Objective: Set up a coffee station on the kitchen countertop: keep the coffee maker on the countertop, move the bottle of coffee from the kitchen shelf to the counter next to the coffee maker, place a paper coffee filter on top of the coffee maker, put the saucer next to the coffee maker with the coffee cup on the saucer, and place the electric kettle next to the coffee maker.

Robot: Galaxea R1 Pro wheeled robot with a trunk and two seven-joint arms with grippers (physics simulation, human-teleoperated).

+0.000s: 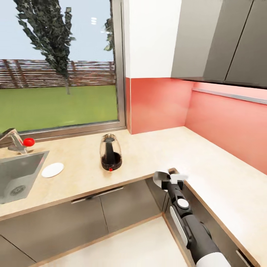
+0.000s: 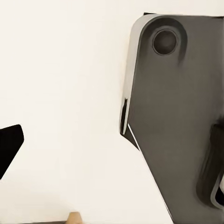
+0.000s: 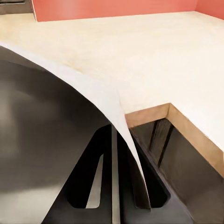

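Note:
The electric kettle [image 1: 110, 152], a glass body with a black handle and a red button, stands on the beige countertop [image 1: 155, 148] below the window. A white saucer [image 1: 52, 170] lies beside the sink. My right gripper [image 1: 172, 178] hovers at the counter's inner corner edge, shut on a curved grey-white paper coffee filter [image 1: 161, 180]. In the right wrist view the filter [image 3: 56, 140] bulges wide, its edge pinched between the dark fingers [image 3: 135, 186]. In the left wrist view the left gripper [image 2: 112, 158] hangs over white floor with its fingers wide apart, open and empty.
A steel sink [image 1: 18, 176] with a red-knobbed tap [image 1: 16, 142] sits at the left. Red backsplash [image 1: 222, 126] and grey wall cabinets [image 1: 222, 40] border the L-shaped counter. Grey base cabinets [image 1: 104, 211] stand below. A grey robot part [image 2: 182, 116] is beside the left gripper.

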